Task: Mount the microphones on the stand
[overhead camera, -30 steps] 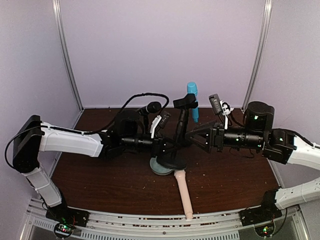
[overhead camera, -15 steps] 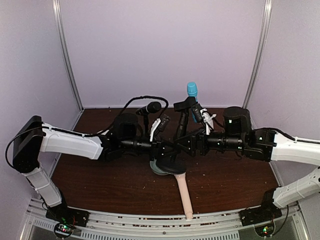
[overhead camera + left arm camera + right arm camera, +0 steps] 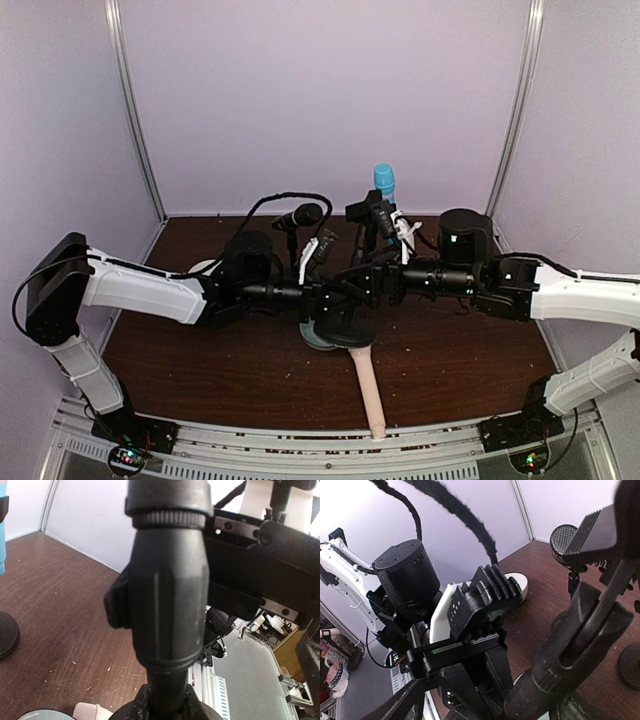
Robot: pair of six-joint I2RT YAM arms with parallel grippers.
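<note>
The black stand rises from a round base at mid-table. My left gripper is shut on its pole, just under the thick joint. My right gripper is open, close against the stand from the right; the pole fills the right of its view, and the left gripper's fingers face it. The light blue microphone stands upright behind the stand. The black microphone sits on a small stand behind my left wrist. The pale pink-beige microphone lies on the table in front of the base.
A grey-blue bowl lies partly under the stand base. A white bowl sits behind my left arm and shows in the right wrist view. A black cable loops over the left wrist. The frame rail runs along the near edge.
My right arm has swung left, bringing its open gripper from just right of the stand up against it. My left gripper has kept its hold on the pole.
</note>
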